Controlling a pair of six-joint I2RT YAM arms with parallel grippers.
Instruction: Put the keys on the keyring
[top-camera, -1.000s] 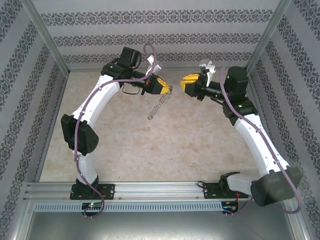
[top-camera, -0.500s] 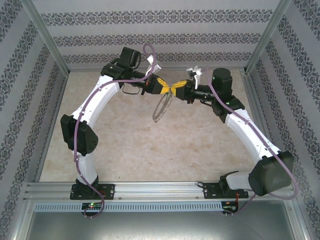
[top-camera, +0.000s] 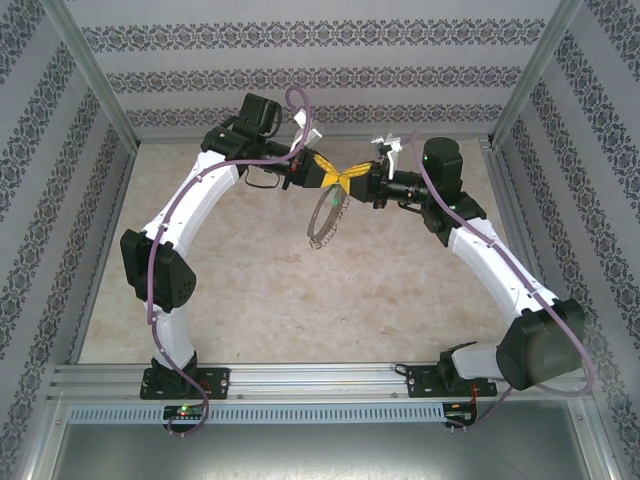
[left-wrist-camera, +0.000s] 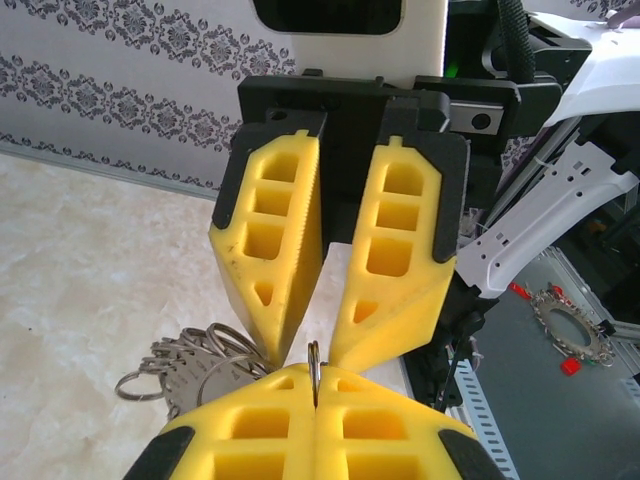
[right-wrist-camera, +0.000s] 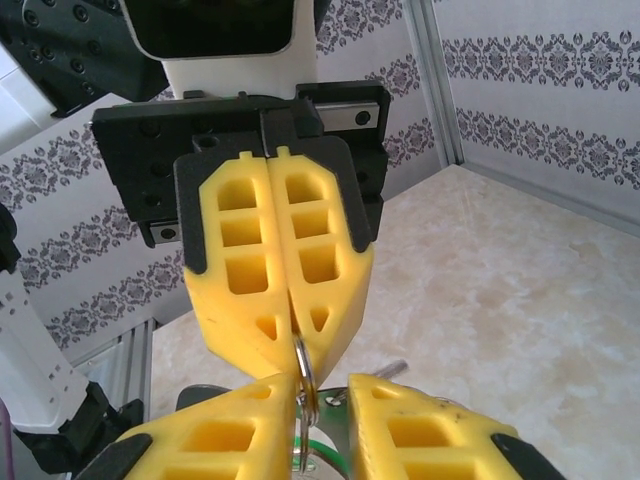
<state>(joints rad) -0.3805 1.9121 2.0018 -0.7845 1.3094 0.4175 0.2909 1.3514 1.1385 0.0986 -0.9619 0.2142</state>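
High over the table's back middle, my left gripper (top-camera: 327, 170) is shut on the top of the keyring (top-camera: 325, 215). The ring's silvery loop, with its small metal bits, hangs below. In the left wrist view the thin ring wire (left-wrist-camera: 314, 352) stands pinched between my left gripper (left-wrist-camera: 316, 374) tips, and the bits (left-wrist-camera: 185, 365) dangle to the left. My right gripper (top-camera: 352, 179) meets it tip to tip. Its fingers (right-wrist-camera: 240, 420) stand a narrow gap apart, astride the ring (right-wrist-camera: 305, 372). The key's green head (right-wrist-camera: 322, 449) shows low in that gap, its blade (right-wrist-camera: 390, 369) pointing right. Whether it is gripped is unclear.
The beige marbled table (top-camera: 250, 290) is ringed by patterned walls and metal corner posts (top-camera: 95, 90). An aluminium rail (top-camera: 300, 380) carrying both arm bases runs along the near edge. Both arms arch inward over the table's back half.
The right gripper has swung left from open space to meet the left gripper at the ring, its jaws narrowing. The hanging ring has turned from edge-on to an open loop.
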